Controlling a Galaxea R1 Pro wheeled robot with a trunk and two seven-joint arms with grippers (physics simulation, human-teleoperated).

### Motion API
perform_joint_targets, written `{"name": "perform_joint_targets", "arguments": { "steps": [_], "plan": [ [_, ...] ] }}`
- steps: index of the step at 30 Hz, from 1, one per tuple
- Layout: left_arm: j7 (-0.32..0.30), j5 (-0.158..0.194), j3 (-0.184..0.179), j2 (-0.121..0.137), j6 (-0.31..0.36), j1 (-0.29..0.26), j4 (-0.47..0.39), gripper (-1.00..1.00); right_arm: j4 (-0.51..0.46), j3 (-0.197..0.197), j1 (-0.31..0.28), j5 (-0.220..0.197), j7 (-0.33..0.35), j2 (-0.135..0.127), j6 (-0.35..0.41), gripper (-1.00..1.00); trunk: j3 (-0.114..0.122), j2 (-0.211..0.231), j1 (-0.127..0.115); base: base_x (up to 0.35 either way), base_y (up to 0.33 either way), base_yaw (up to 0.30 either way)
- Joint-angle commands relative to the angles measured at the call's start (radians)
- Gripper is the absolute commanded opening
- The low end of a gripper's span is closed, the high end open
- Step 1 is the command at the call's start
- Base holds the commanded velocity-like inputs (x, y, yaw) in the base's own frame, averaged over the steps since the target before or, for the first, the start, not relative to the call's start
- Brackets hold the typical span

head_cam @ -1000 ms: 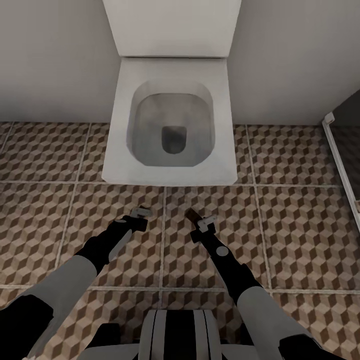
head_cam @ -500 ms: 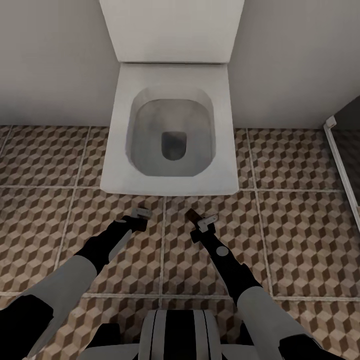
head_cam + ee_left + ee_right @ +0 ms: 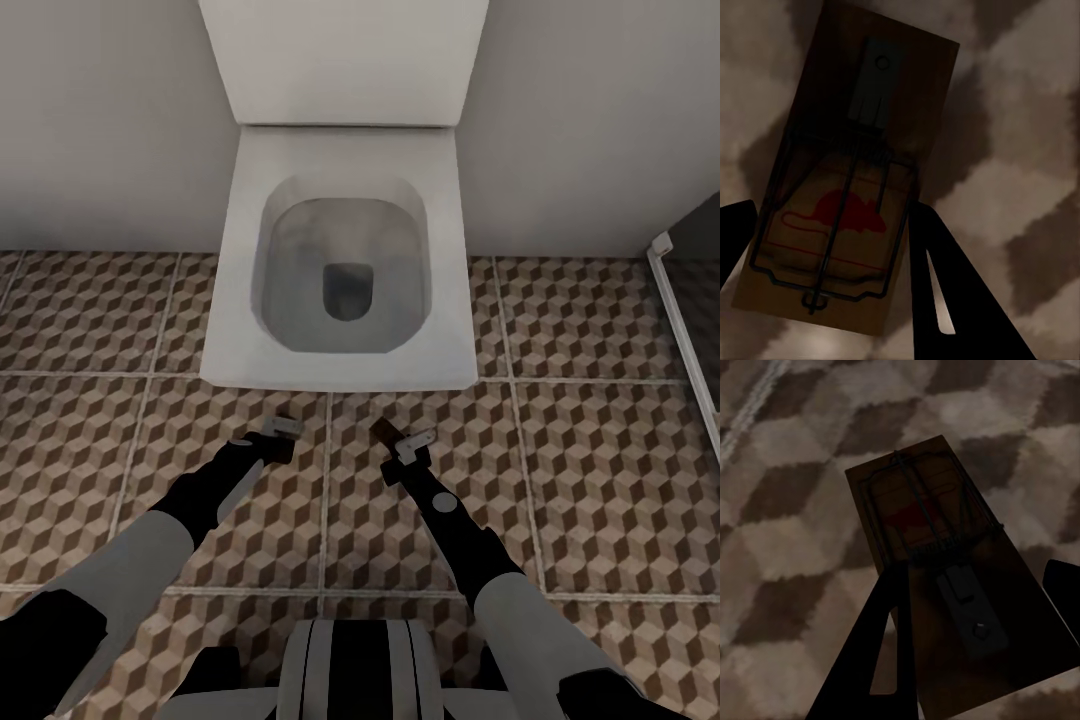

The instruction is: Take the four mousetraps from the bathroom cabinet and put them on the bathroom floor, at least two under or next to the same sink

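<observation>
I hold one mousetrap in each hand above the bathroom floor [image 3: 590, 450] with its cube-pattern tiles. In the left wrist view a tan mousetrap [image 3: 859, 180] with a red mouse print and a dark wire bar sits between the dark fingers of my left gripper [image 3: 832, 214], which is shut on it. My right gripper [image 3: 975, 570] is shut on a second mousetrap [image 3: 934, 521]. In the head view the left gripper [image 3: 282, 428] and the right gripper [image 3: 408, 440] hang low just in front of the toilet. A brown end of the right mousetrap [image 3: 383, 430] sticks out to the left.
A white toilet [image 3: 345, 150] with its lid up stands straight ahead against the pale wall. At the right edge runs the white threshold [image 3: 685, 330] of the dark shower floor. Patterned tiles stretch to both sides of the toilet.
The whole view has shifted a little toward the toilet in the first half second, so the camera moved. Both grippers keep their hold and their pose.
</observation>
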Motion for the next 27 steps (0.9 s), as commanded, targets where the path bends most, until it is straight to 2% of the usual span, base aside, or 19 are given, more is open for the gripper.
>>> {"name": "perform_joint_targets", "arguments": {
  "steps": [1, 7, 8, 27],
  "plan": [
    [0.006, 0.010, -0.007, 0.002, 0.003, -0.001, -0.002, -1.00, 0.000, -0.002, 0.000, 0.008, 0.000, 0.000, -0.003, -1.00, 0.000, 0.000, 0.000, 0.000, 0.000, 0.000],
    [0.006, 0.010, -0.007, 0.002, 0.003, -0.001, 0.000, -1.00, 0.000, -0.002, 0.000, 0.008, 0.000, 0.000, -0.003, -1.00, 0.000, 0.000, 0.000, 0.000, 0.000, 0.000],
    [0.006, 0.010, -0.007, 0.002, 0.003, -0.001, 0.000, -1.00, 0.000, -0.002, 0.000, 0.008, 0.000, 0.000, -0.003, 1.00, 0.000, 0.000, 0.000, 0.000, 0.000, 0.000],
    [0.006, 0.011, -0.007, 0.002, 0.003, -0.001, 0.000, -1.00, 0.000, -0.001, 0.000, 0.008, 0.000, 0.000, -0.003, 1.00, 0.000, 0.000, 0.000, 0.000, 0.000, 0.000]
  ]
}}
